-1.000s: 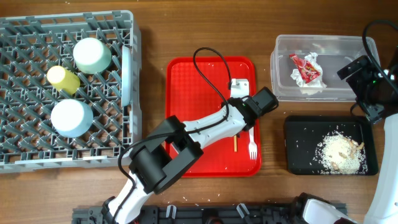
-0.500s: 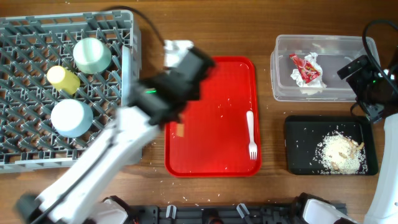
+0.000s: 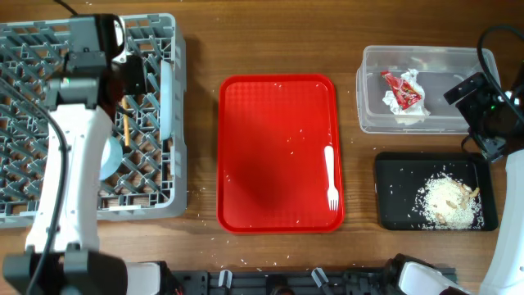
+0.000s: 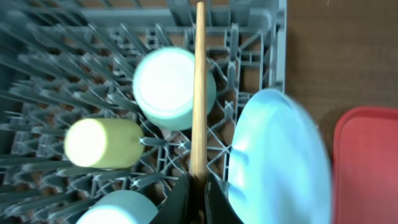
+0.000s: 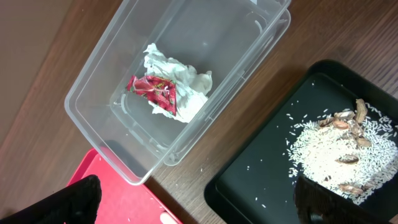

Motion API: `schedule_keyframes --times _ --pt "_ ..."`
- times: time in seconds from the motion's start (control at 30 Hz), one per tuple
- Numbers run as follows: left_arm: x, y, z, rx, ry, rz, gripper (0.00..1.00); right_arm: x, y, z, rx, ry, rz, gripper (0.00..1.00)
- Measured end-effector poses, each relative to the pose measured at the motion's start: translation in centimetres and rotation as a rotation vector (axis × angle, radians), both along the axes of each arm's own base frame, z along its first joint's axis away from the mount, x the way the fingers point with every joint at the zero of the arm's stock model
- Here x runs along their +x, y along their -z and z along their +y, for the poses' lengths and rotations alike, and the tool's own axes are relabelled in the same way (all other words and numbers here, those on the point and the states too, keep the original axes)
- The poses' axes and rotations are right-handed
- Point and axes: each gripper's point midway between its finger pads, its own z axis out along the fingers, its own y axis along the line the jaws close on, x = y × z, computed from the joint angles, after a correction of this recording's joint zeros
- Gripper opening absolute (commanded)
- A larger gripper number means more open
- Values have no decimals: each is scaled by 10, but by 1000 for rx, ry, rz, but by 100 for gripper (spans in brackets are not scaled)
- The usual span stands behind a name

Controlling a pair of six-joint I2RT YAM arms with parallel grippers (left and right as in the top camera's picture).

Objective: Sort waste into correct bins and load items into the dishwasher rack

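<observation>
One stick [image 4: 199, 93], clenched in the left gripper [image 4: 198, 196], hangs over the rack [image 3: 24, 180], probably to be laid inside; the right gripper [image 5: 196, 202] is spread, empty.

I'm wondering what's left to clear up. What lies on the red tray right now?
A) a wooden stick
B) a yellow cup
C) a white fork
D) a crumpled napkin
C: the white fork lies on the red tray, near its right edge.
</observation>
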Motion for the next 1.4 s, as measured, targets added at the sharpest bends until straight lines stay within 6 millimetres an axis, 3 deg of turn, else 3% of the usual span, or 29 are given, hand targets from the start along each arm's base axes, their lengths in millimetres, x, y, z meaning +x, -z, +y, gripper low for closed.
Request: schedule_keyframes --times 0.07,0.1,0.13,0.2,0.4,0.47,0.6,0.67,1.07,1.1,1.13,1.17,1.23,1.4 --pt "4 16 3 -42 6 37 32 0 0 0 0 0 0 100" --pt "6 24 3 -61 10 55 45 0 0 0 0 0 0 100" --pt "7 29 2 -79 13 64 85 0 0 0 2 -1 -1 100" --pt "8 31 -2 -100 25 69 77 0 0 0 2 -1 -1 100" --pt "6 24 -6 -166 -32 39 71 0 0 0 2 -1 -1 100" --pt "-4 1 -13 -225 -53 -14 100 0 0 0 2 -1 0 100" --pt "-37 -66 -24 -280 -40 -181 100 0 0 0 2 -1 -1 99" --pt "-50 -78 -25 -284 -43 -202 100 0 0 0 2 -1 -1 100" --pt "-77 -51 -36 -339 -44 -42 99 0 0 1 3 -2 -1 100" --pt "-81 -49 -36 -341 -46 -25 89 0 0 0 2 -2 -1 100" --pt "-82 -48 -37 -342 -47 -19 68 0 0 0 2 -2 -1 100" --pt "-87 -44 -37 -349 -55 6 59 0 0 0 2 -1 0 100" --pt "-95 -39 -39 -359 -59 45 66 0 0 0 2 -1 -1 100" --pt "-102 -38 -62 -469 8 86 62 0 0 0 2 -1 -1 100"
